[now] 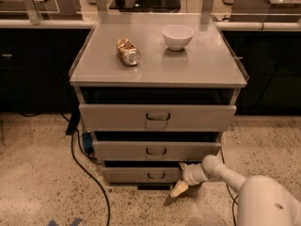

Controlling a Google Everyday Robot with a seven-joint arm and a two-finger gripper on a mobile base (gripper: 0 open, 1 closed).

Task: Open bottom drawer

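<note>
The gripper (180, 177) sits at the bottom drawer's (131, 175) right end, fingers spread and empty. This looks like the approach. Next it needs to pull the drawer open by the right end of its front.

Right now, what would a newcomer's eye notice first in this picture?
The grey three-drawer cabinet fills the centre, with a crushed can and a white bowl on its top. Low down, the end effector sits at the right end of the bottom drawer, near the speckled floor.
</note>
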